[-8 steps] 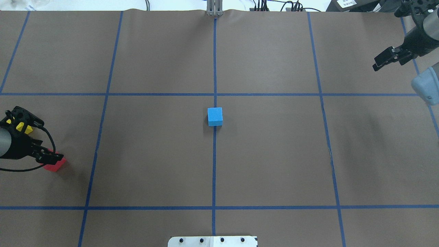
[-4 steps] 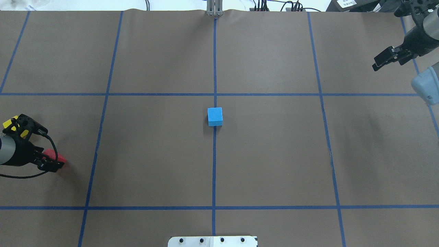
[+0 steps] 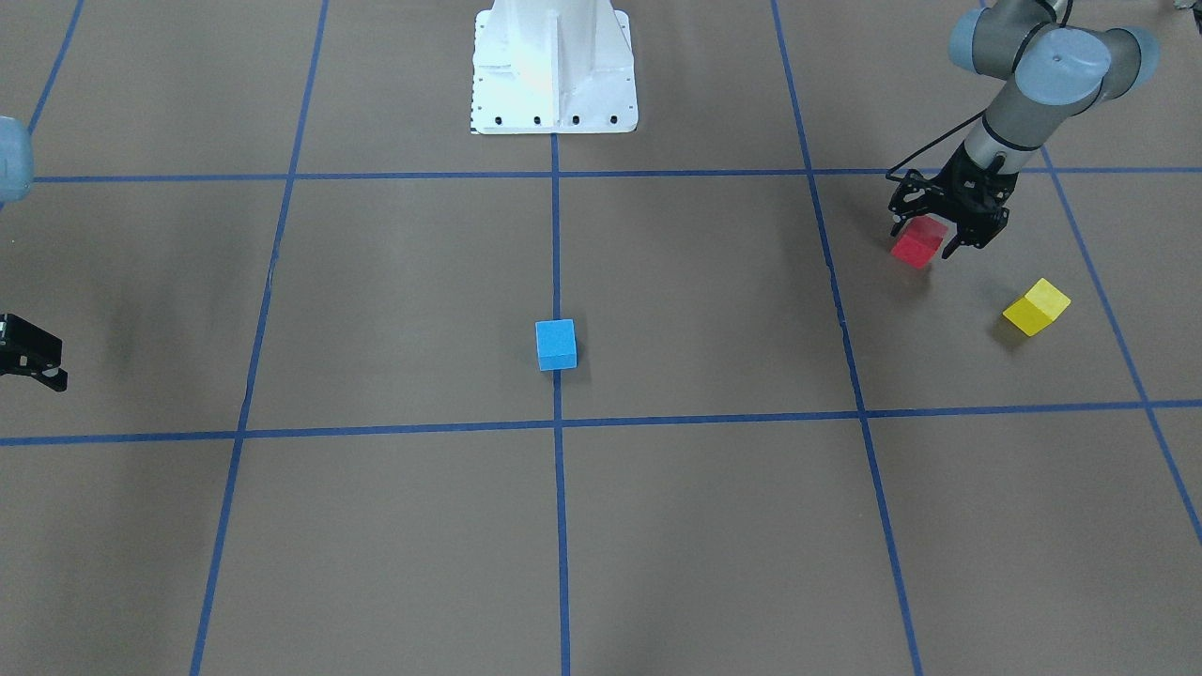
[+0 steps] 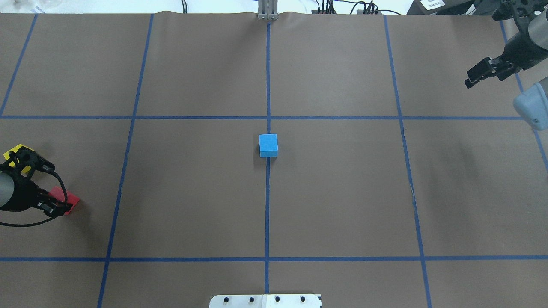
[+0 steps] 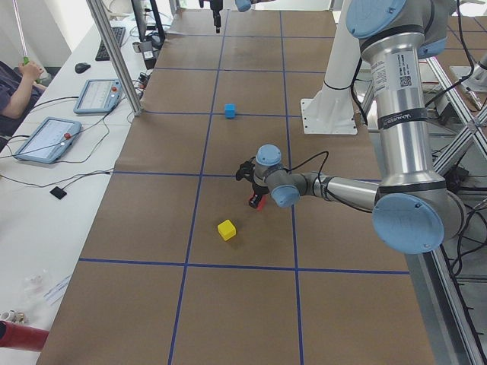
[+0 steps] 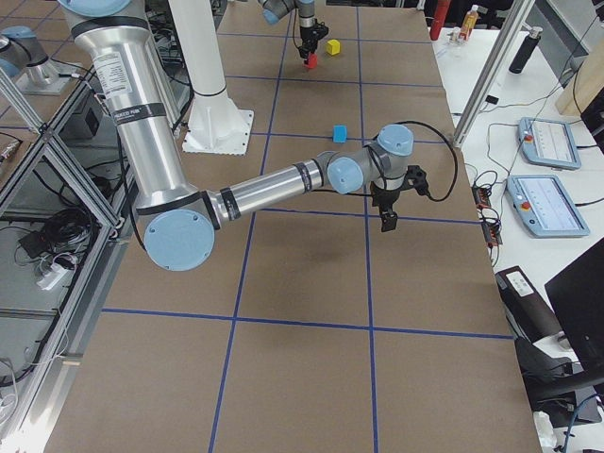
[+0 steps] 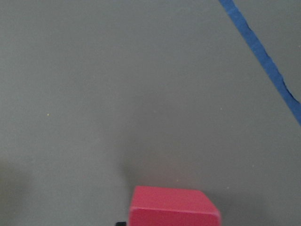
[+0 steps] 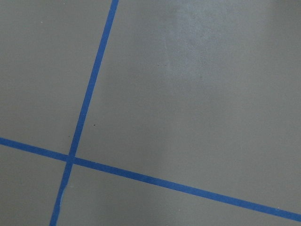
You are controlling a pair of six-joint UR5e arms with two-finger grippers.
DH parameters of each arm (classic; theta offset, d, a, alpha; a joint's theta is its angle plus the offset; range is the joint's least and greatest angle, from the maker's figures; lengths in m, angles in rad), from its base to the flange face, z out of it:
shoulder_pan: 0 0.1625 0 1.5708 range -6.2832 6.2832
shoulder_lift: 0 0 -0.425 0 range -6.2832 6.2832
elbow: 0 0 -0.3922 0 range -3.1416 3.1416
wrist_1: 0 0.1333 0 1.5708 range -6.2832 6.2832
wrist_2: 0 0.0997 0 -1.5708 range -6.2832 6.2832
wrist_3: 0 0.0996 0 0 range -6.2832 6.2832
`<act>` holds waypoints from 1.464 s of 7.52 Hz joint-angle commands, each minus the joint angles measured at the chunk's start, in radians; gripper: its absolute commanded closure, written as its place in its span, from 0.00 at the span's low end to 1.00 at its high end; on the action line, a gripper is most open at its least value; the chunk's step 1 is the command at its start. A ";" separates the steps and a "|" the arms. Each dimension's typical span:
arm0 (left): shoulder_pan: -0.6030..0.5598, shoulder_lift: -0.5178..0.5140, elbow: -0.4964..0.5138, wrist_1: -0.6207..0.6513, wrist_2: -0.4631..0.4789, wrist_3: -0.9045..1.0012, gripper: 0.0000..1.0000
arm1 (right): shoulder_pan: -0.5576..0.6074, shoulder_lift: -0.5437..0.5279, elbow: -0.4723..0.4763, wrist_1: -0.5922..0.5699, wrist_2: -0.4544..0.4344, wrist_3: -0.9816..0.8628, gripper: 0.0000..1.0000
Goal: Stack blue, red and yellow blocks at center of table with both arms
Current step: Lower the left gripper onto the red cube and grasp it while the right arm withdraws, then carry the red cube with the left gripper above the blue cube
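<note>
Found the left gripper [image 3: 924, 240] closing around the red block [image 3: 916, 246], one finger on each side, out at the left end of the table [image 4: 192, 192]. Saw that the block still rested on the table. Saw the red block's top at the bottom edge of the left wrist view, with a blue tape line [image 7: 263, 61] running off to the upper right. Spotted the yellow block [image 3: 1036, 306] near the red one, farther from the robot's base [image 3: 554, 66] and not touching it. Located the blue block [image 4: 268, 144] at the table's centre, sitting on the middle tape line [image 4: 267, 205], well apart from the other two. Noted the right gripper [image 4: 467, 83] over the far right part of the table, fingers wide apart
</note>
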 commanded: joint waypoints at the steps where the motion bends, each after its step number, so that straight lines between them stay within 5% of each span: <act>1: -0.006 0.003 -0.086 0.064 -0.066 -0.101 1.00 | 0.008 -0.003 0.000 0.001 0.003 0.000 0.00; 3: -0.004 -0.078 -0.291 0.405 -0.082 -0.125 1.00 | 0.055 -0.030 0.000 0.006 0.057 -0.039 0.00; 6: 0.001 -0.673 -0.237 1.005 -0.079 -0.261 1.00 | 0.179 -0.127 -0.011 0.006 0.058 -0.188 0.00; 11: 0.039 -1.121 0.209 1.022 -0.076 -0.443 1.00 | 0.318 -0.291 -0.005 0.011 0.124 -0.313 0.00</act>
